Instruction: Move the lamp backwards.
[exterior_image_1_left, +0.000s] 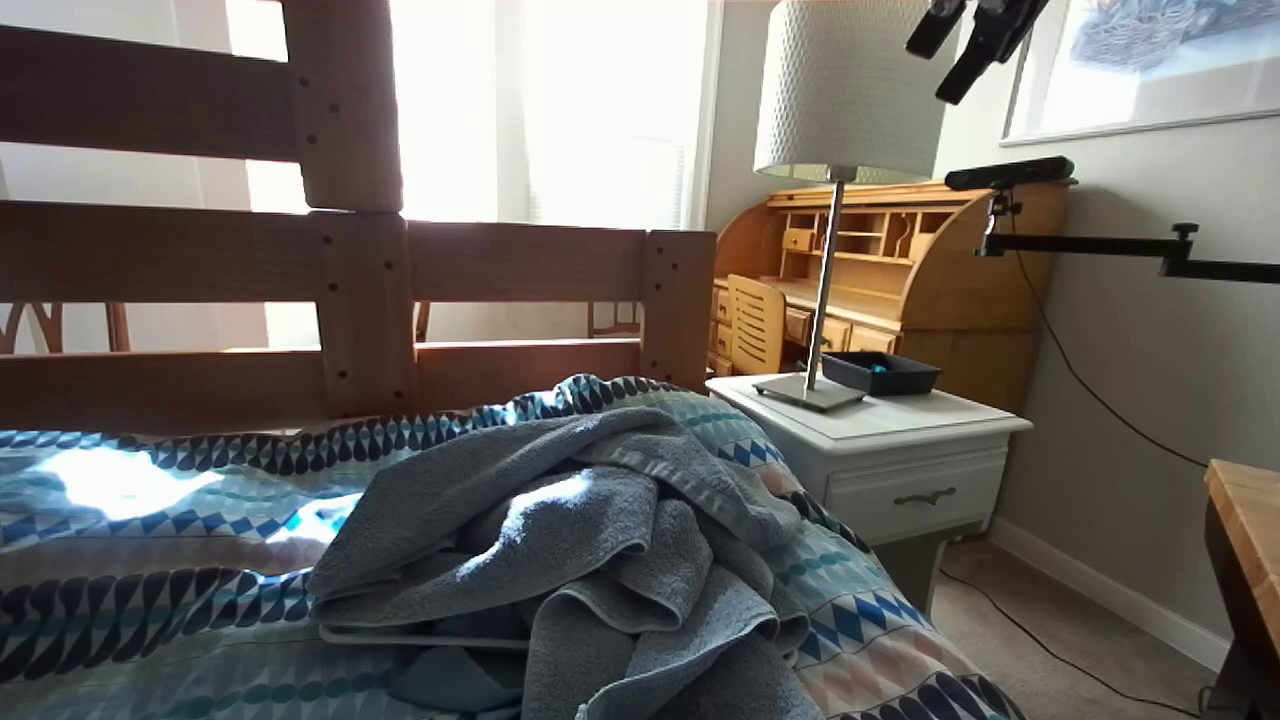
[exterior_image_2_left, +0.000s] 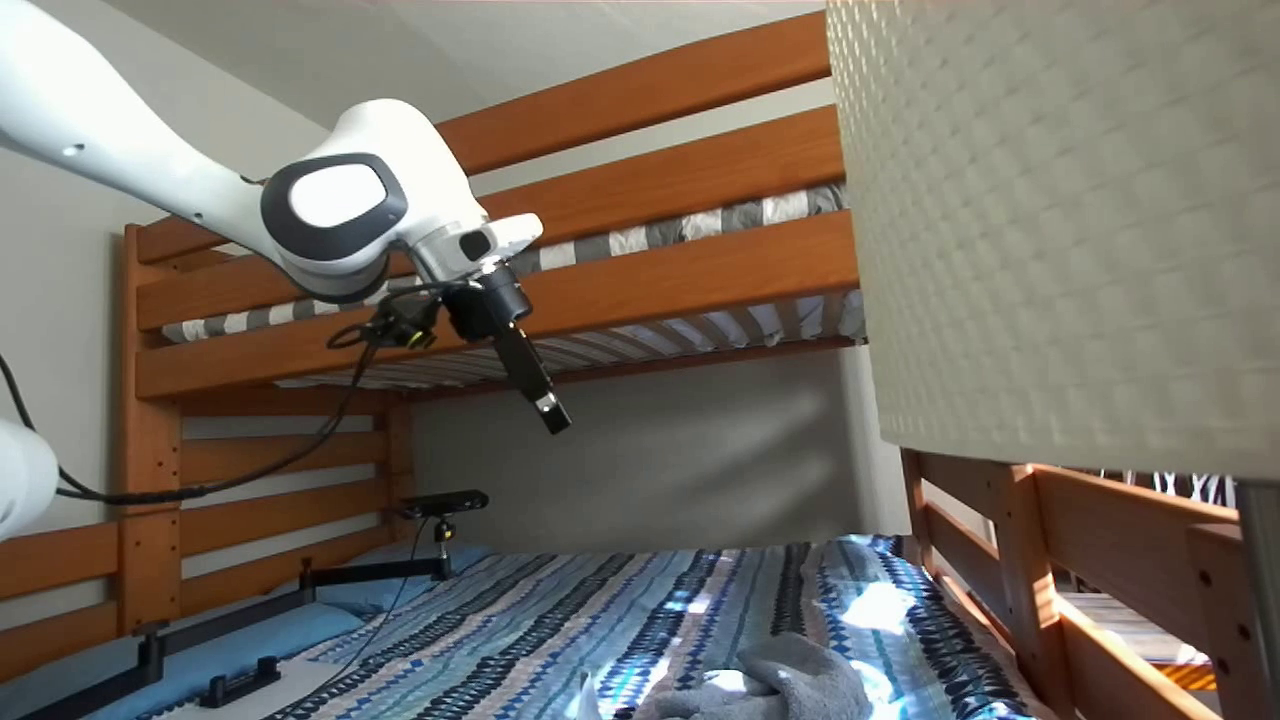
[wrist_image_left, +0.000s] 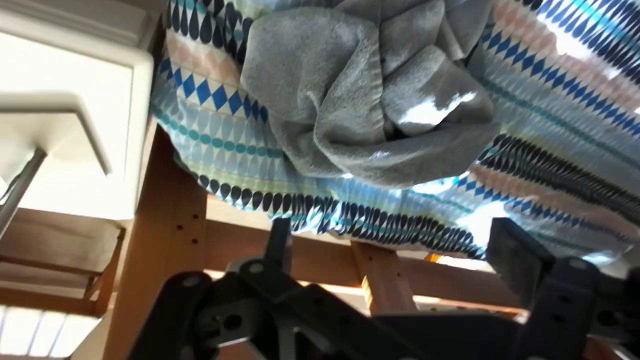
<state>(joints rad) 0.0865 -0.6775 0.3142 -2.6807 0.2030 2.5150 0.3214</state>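
1. In an exterior view, the lamp (exterior_image_1_left: 848, 130) stands on the white counter (exterior_image_1_left: 905, 418), its flat base (exterior_image_1_left: 812, 395) just beside a black tray (exterior_image_1_left: 905, 383); the jaws hang at the top edge and overlap the shade (exterior_image_1_left: 830, 85) by line of sight, which does not prove contact; the thin stem (exterior_image_1_left: 825, 290) is bare; the tray could obstruct a backward slide, though which way counts as backwards is not plain.

2. In an exterior view, the arm (exterior_image_2_left: 340, 195) slants down from the left above the bedspread (exterior_image_2_left: 560, 620), with the shade at the right edge and a gap between the two; the jaws are seen edge-on, so their spread is hidden here; the next move likely calls for travel towards the lamp, then lowering below the shade's rim.

3. In the wrist view, the jaws are released and wide apart, holding nothing; the stem and base show at the left edge, outside the jaws; the step in hand looks to be the approach, the shift itself apparently not yet begun; the jaws would probably need turning to straddle the stem before clenching.
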